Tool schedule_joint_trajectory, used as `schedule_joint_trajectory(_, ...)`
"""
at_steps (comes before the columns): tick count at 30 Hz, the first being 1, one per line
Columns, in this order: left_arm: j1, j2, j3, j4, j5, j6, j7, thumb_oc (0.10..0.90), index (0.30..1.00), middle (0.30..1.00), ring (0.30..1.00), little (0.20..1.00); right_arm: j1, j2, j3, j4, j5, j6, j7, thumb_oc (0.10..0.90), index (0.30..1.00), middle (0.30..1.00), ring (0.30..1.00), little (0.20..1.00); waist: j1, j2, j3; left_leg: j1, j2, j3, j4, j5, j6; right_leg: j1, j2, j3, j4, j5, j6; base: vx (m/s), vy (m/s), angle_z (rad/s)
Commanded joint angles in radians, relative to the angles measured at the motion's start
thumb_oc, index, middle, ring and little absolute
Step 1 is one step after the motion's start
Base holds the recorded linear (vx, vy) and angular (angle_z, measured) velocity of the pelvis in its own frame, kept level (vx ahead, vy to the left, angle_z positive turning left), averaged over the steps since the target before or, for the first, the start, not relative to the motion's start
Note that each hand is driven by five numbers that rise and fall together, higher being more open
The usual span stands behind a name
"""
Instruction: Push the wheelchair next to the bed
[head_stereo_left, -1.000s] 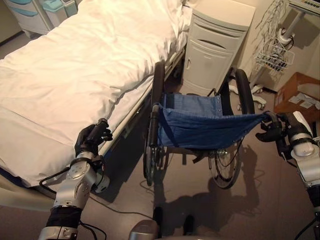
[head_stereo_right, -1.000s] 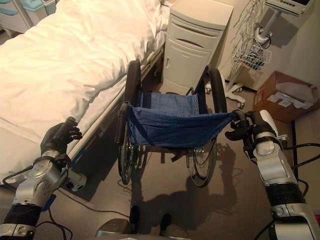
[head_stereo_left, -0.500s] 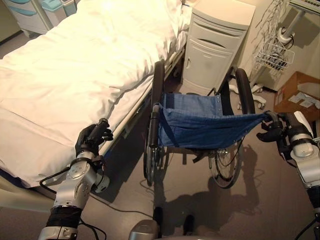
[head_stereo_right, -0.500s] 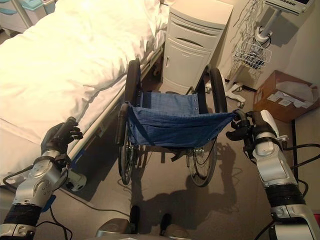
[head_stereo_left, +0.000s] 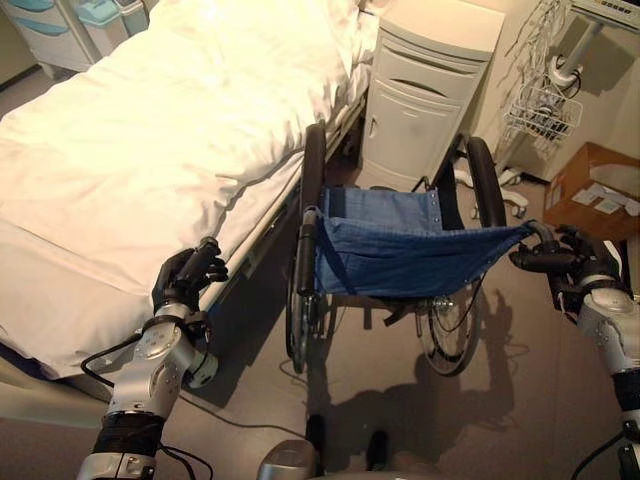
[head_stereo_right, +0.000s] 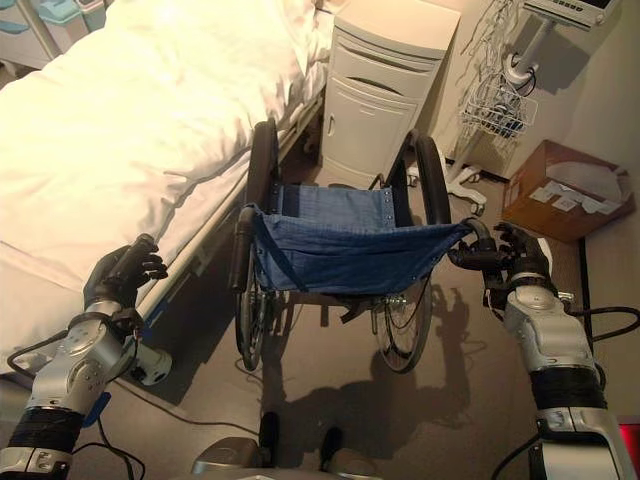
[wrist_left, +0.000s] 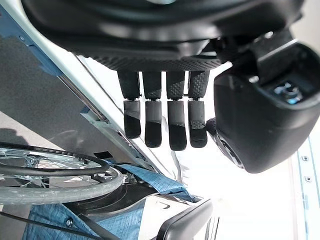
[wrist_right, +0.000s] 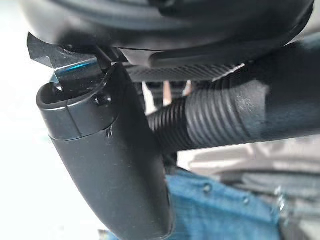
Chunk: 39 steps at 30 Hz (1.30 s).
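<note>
Beside the white-sheeted hospital bed, on the grey-brown floor, stands the folding wheelchair with a blue fabric seat sling and black tyres. Its left wheel is just beside the bed's side rail, and its front faces a cream bedside cabinet that stands against the wall at the head of the bed.

The right hand is at the wheelchair's ribbed black right push handle; in the right wrist view the handle lies across the palm, with the thumb on one side of it and the fingers not closed round it, so the hand has no firm hold of the handle.

The left hand hangs apart from the chair, over the edge of the mattress, well away from the black left push handle. In the left wrist view its fingers are loosely bent in a row and hold nothing, the thumb standing off to the side.

To the right of the cabinet stands a white wire basket on a pole stand, and near it on the floor a brown cardboard box.
</note>
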Motion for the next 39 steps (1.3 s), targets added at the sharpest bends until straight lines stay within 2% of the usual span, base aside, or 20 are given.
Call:
schedule_joint_trajectory(1, -0.086, 0.028, -0.036, -0.026, 0.026, -0.118, -0.012, 0.800, 0.900, 0.900, 0.900, 0.900, -0.024, -0.086, -0.092, 0.169, 0.139, -0.066, -0.102, 0.800, 0.900, 0.900, 0.900, 0.900, -0.036, 0.022, -0.095, 0.042, 0.010, 0.053, 0.013, -0.080, -0.038, -0.024, 0.040, -0.026, 0.028, 0.033, 0.008, 0.01, 0.005, -0.09)
schedule_joint_trajectory(6, -0.101, 0.034, -0.055, -0.021, 0.022, -0.121, -0.005, 0.800, 0.900, 0.900, 0.900, 0.900, -0.005, -0.062, -0.089, 0.234, 0.209, -0.098, -0.098, 0.800, 0.900, 0.900, 0.900, 0.900, -0.041, 0.020, -0.096, 0.044, 0.010, 0.061, 0.013, -0.082, -0.036, -0.027, 0.041, -0.024, 0.029, 0.036, 0.007, 0.00, 0.000, -0.06)
schedule_joint_trajectory(14, -0.099, 0.040, -0.073, -0.027, 0.012, -0.129, 0.016, 0.800, 0.900, 0.900, 0.900, 0.900, 0.017, -0.079, -0.109, 0.240, 0.262, -0.135, -0.122, 0.800, 0.900, 0.900, 0.900, 0.900, -0.048, 0.015, -0.087, 0.043, 0.009, 0.061, 0.017, -0.083, -0.031, -0.032, 0.046, -0.008, 0.034, 0.039, 0.007, 0.00, 0.000, 0.00)
schedule_joint_trajectory(17, -0.086, 0.035, -0.069, -0.029, 0.016, -0.138, 0.018, 0.800, 0.900, 0.900, 0.900, 0.900, 0.033, -0.077, -0.128, 0.214, 0.300, -0.196, -0.100, 0.800, 0.900, 0.900, 0.900, 0.900, -0.051, 0.014, -0.085, 0.041, 0.010, 0.062, 0.019, -0.084, -0.029, -0.035, 0.048, -0.003, 0.039, 0.037, 0.006, 0.00, 0.000, 0.00)
schedule_joint_trajectory(19, -0.075, 0.029, -0.063, -0.031, 0.020, -0.142, 0.021, 0.800, 0.900, 0.900, 0.900, 0.900, 0.047, -0.061, -0.152, 0.172, 0.381, -0.290, -0.069, 0.800, 0.900, 0.900, 0.900, 0.900, -0.053, 0.014, -0.084, 0.040, 0.010, 0.060, 0.019, -0.084, -0.027, -0.038, 0.049, -0.002, 0.042, 0.036, 0.005, 0.00, 0.000, 0.00)
schedule_joint_trajectory(22, -0.040, 0.008, -0.038, -0.019, 0.031, -0.161, 0.010, 0.800, 0.900, 0.900, 0.900, 0.900, 0.080, 0.031, -0.228, 0.051, 0.633, -0.474, 0.046, 0.800, 0.900, 0.900, 0.900, 0.900, -0.060, 0.018, -0.086, 0.038, 0.010, 0.061, 0.017, -0.086, -0.027, -0.041, 0.048, -0.002, 0.044, 0.032, 0.005, 0.00, 0.000, 0.00)
schedule_joint_trajectory(24, -0.021, -0.006, -0.015, 0.003, 0.039, -0.175, -0.009, 0.800, 0.900, 0.900, 0.900, 0.900, 0.098, 0.114, -0.297, 0.001, 0.718, -0.496, 0.145, 0.800, 0.900, 0.900, 0.900, 0.900, -0.064, 0.022, -0.093, 0.034, 0.009, 0.062, 0.016, -0.088, -0.027, -0.048, 0.046, -0.001, 0.045, 0.031, 0.006, -0.01, 0.039, -0.08)
schedule_joint_trajectory(25, -0.012, -0.022, 0.003, 0.016, 0.045, -0.179, -0.017, 0.800, 0.900, 0.900, 0.900, 0.900, 0.098, 0.179, -0.337, -0.032, 0.806, -0.504, 0.214, 0.800, 0.900, 0.900, 0.900, 0.900, -0.068, 0.030, -0.096, 0.033, 0.010, 0.063, 0.012, -0.088, -0.026, -0.050, 0.044, -0.001, 0.042, 0.031, 0.007, 0.00, 0.049, -0.16)
schedule_joint_trajectory(28, 0.007, -0.036, 0.036, 0.047, 0.051, -0.178, -0.040, 0.800, 0.900, 0.900, 0.900, 0.900, 0.100, 0.300, -0.413, -0.061, 1.012, -0.503, 0.390, 0.800, 0.900, 0.900, 0.900, 0.900, -0.070, 0.037, -0.112, 0.032, 0.009, 0.061, 0.010, -0.094, -0.024, -0.051, 0.042, -0.004, 0.033, 0.030, 0.009, 0.01, 0.035, -0.19)
schedule_joint_trajectory(30, 0.012, -0.040, 0.046, 0.057, 0.047, -0.177, -0.046, 0.800, 0.900, 0.900, 0.900, 0.900, 0.096, 0.340, -0.437, -0.069, 1.069, -0.516, 0.443, 0.800, 0.900, 0.900, 0.900, 0.900, -0.069, 0.042, -0.118, 0.030, 0.008, 0.061, 0.009, -0.095, -0.024, -0.051, 0.041, -0.006, 0.028, 0.031, 0.010, 0.02, 0.020, -0.05)
schedule_joint_trajectory(34, 0.024, -0.055, 0.053, 0.064, 0.006, -0.209, -0.065, 0.800, 0.900, 0.900, 0.900, 0.900, 0.096, 0.386, -0.462, -0.070, 1.159, -0.607, 0.503, 0.800, 0.900, 0.900, 0.900, 0.900, -0.068, 0.049, -0.132, 0.024, 0.007, 0.064, 0.009, -0.095, -0.028, -0.051, 0.040, -0.005, 0.016, 0.032, 0.011, 0.01, 0.006, -0.02)
schedule_joint_trajectory(37, 0.030, -0.064, 0.051, 0.067, -0.003, -0.223, -0.071, 0.800, 0.900, 0.900, 0.900, 0.900, 0.102, 0.394, -0.469, -0.067, 1.161, -0.655, 0.496, 0.800, 0.900, 0.900, 0.900, 0.900, -0.067, 0.051, -0.135, 0.021, 0.007, 0.066, 0.009, -0.095, -0.029, -0.053, 0.041, -0.004, 0.013, 0.033, 0.010, 0.00, 0.000, 0.00)
schedule_joint_trajectory(38, 0.036, -0.077, 0.044, 0.067, -0.012, -0.234, -0.064, 0.800, 0.900, 0.900, 0.900, 0.900, 0.109, 0.407, -0.475, -0.056, 1.150, -0.705, 0.467, 0.800, 0.900, 0.900, 0.900, 0.900, -0.068, 0.053, -0.135, 0.018, 0.007, 0.066, 0.009, -0.094, -0.029, -0.056, 0.041, -0.002, 0.011, 0.034, 0.010, 0.00, 0.004, -0.03)
schedule_joint_trajectory(39, 0.038, -0.079, 0.040, 0.069, -0.013, -0.238, -0.062, 0.800, 0.900, 0.900, 0.900, 0.900, 0.112, 0.409, -0.480, -0.047, 1.137, -0.709, 0.453, 0.800, 0.900, 0.900, 0.900, 0.900, -0.068, 0.054, -0.136, 0.017, 0.007, 0.066, 0.009, -0.094, -0.030, -0.056, 0.042, -0.001, 0.011, 0.034, 0.010, 0.00, 0.006, -0.05)
